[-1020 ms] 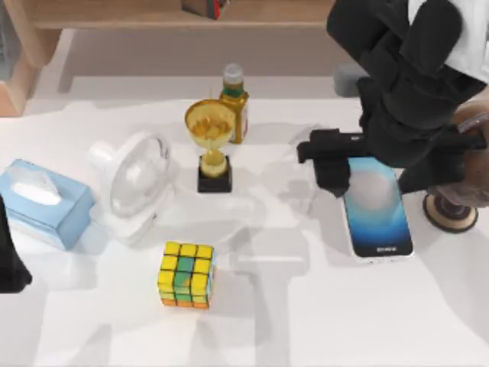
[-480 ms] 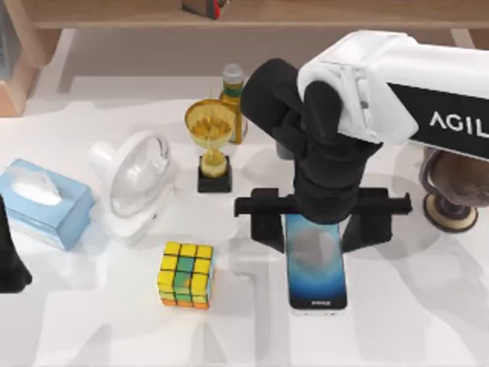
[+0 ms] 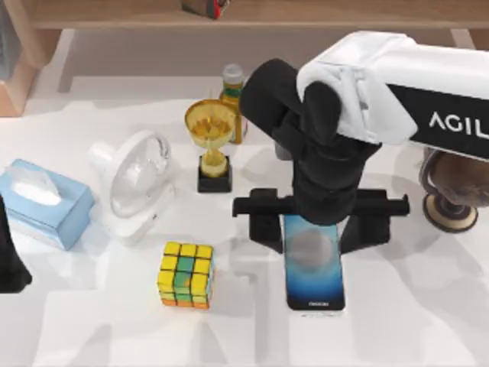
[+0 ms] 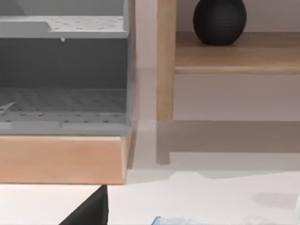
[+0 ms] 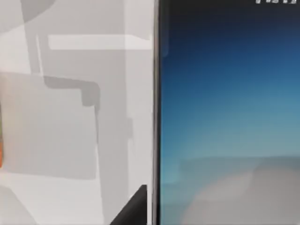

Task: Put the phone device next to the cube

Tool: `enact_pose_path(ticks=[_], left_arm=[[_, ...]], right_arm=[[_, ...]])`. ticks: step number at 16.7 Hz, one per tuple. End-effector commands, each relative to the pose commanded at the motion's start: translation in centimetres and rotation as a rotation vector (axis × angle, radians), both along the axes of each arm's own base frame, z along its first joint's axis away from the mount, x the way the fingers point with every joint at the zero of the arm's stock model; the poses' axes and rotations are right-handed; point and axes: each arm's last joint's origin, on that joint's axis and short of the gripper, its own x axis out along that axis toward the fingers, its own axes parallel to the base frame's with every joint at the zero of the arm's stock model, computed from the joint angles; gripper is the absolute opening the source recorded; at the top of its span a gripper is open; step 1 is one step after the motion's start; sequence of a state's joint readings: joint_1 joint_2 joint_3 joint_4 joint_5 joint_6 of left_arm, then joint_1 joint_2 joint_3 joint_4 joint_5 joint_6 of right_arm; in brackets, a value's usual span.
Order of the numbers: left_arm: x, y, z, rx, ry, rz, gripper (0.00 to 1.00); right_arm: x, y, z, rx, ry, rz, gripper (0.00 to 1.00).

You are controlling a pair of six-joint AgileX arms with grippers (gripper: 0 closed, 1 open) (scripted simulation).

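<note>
The phone device [image 3: 314, 267] is a slim dark-blue screen with a greyish glow, lying lengthwise right of centre on the white table. My right gripper [image 3: 313, 238] is over its far end, one finger against each long side, shut on it. The phone's screen [image 5: 225, 112] takes up much of the right wrist view, with a black fingertip [image 5: 133, 208] beside its rim. The cube [image 3: 186, 274], mostly yellow with green and orange tiles, sits to the phone's left with a gap of roughly a cube's width between them. My left arm [image 3: 9, 260] is parked at the table's left edge.
A light blue tissue box [image 3: 42, 202] and a white round fan [image 3: 137, 183] stand at the left. A gold trophy [image 3: 210, 141] and a bottle [image 3: 233, 95] are behind the cube. A brown round object [image 3: 454, 191] is at the right. A wooden shelf [image 3: 153, 14] runs along the back.
My right gripper carried the phone from the right side leftward and toward the front, then sank slightly over the last half second. The cube and my left arm have not moved.
</note>
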State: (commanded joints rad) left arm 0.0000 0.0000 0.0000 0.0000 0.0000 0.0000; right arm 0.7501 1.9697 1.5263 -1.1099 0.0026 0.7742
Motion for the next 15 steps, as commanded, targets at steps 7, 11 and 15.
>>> enact_pose_path(ticks=[7, 11, 15], left_arm=[[0.0, 0.0, 0.0, 0.000, 0.000, 0.000, 1.00], [0.0, 0.0, 0.0, 0.000, 0.000, 0.000, 1.00], [0.0, 0.0, 0.0, 0.000, 0.000, 0.000, 1.00]], right_arm=[[-1.1, 1.0, -0.4, 0.081, 0.044, -0.011, 0.00], [-1.8, 1.3, -0.5, 0.132, 0.050, -0.011, 0.00], [-2.1, 1.3, -0.8, 0.154, 0.042, -0.008, 0.00]])
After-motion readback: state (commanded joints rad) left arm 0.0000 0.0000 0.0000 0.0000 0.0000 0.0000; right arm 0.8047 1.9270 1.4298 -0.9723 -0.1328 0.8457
